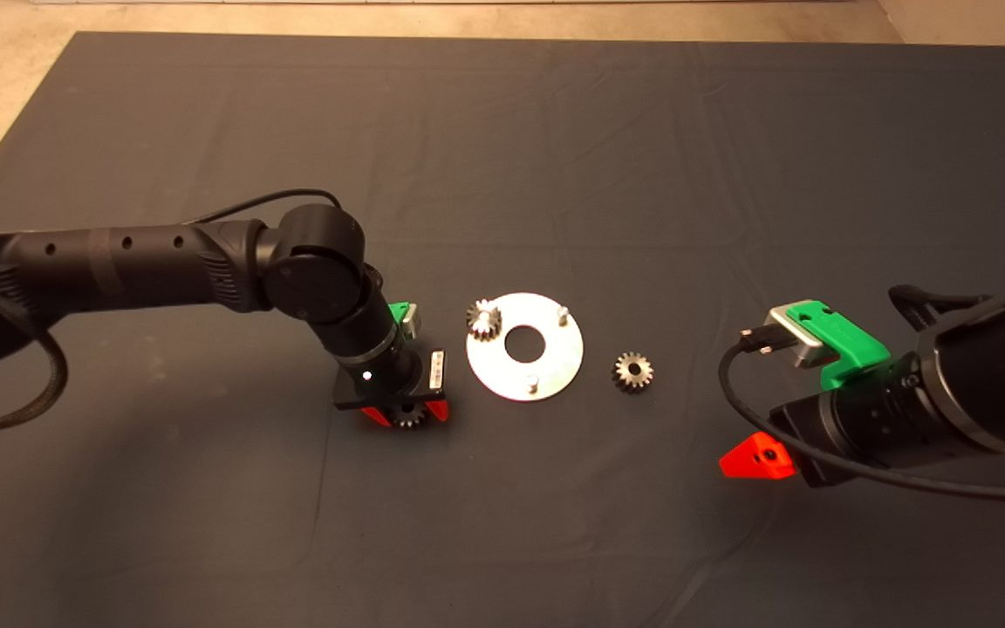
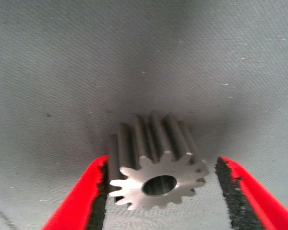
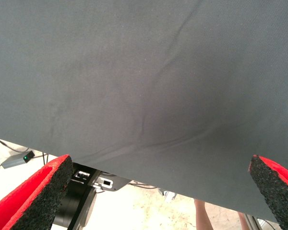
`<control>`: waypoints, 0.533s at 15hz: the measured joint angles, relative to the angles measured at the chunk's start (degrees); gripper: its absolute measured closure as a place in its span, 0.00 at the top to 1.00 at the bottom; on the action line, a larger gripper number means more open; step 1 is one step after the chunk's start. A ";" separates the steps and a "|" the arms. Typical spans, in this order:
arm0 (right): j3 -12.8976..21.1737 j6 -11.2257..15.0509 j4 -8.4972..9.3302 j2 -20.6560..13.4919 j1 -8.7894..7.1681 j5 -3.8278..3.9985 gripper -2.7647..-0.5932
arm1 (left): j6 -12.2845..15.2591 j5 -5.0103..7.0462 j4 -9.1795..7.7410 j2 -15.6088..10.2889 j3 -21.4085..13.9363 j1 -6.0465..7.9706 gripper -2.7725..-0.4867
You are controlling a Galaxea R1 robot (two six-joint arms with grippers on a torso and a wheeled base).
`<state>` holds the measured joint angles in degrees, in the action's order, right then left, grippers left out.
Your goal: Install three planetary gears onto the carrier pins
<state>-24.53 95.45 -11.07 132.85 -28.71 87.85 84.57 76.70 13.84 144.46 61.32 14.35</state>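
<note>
The silver disc [image 1: 555, 358] lies mid-mat with a large centre hole. One planetary gear [image 1: 483, 320] sits on the carrier pin at its far left. Two bare carrier pins stand at the far right [image 1: 563, 312] and the near edge [image 1: 532, 381]. A second gear [image 1: 632, 372] lies on the mat right of the disc. My left gripper [image 1: 406, 412] is down at the mat left of the disc, open around the third gear [image 1: 410, 419]. In the left wrist view [image 2: 163, 165] one pad [image 2: 102, 191] touches that gear [image 2: 156, 163]; the other pad [image 2: 229, 187] stands slightly apart. My right gripper [image 1: 754, 459] hovers open and empty right of the loose gear.
The dark mat [image 1: 502, 131] covers the table. The right wrist view shows wide-open pads [image 3: 43, 191], the mat's edge [image 3: 134, 165], and past it the floor with equipment and what looks like a person's legs [image 3: 201, 215].
</note>
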 joint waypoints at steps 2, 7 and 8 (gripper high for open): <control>0.00 0.00 0.00 0.02 0.00 -0.02 0.99 | 0.00 0.34 0.48 0.00 -0.33 -0.05 0.38; 0.00 0.00 0.00 0.02 0.00 0.00 0.99 | -0.02 1.20 0.96 -0.02 -0.68 -0.16 0.30; 0.00 0.00 0.00 0.02 -0.01 0.00 0.99 | 0.00 1.30 0.96 -0.05 -0.68 -0.18 0.27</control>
<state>-24.53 95.45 -11.07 132.88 -28.72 87.85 84.57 78.01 14.80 144.41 60.64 14.17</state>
